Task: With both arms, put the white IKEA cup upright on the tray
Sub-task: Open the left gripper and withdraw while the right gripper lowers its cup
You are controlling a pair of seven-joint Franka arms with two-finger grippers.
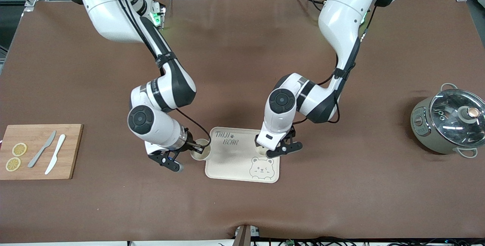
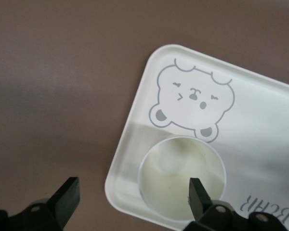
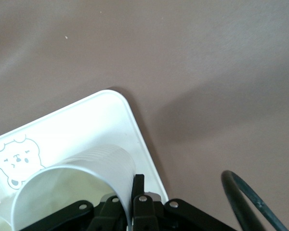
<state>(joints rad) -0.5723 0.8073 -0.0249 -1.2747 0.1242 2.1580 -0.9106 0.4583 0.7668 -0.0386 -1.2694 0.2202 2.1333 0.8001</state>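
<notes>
The cream-white tray (image 1: 231,162) with the bear face lies in the middle of the table. One white cup (image 1: 260,150) stands upright on it above the bear face, seen from above in the left wrist view (image 2: 176,175). My left gripper (image 1: 269,149) is open over it (image 2: 132,195), one finger (image 2: 197,192) above the cup's mouth and the other off the tray's edge. My right gripper (image 1: 196,148) is shut on the rim wall of a second white cup (image 1: 201,155), mouth up, at the tray's edge toward the right arm's end. The right wrist view shows this grip (image 3: 135,188) on the cup (image 3: 72,187).
A wooden cutting board (image 1: 70,151) with two knives and two lemon slices lies toward the right arm's end. A grey pot (image 1: 428,132) with a glass lid stands toward the left arm's end. Brown table surface surrounds the tray.
</notes>
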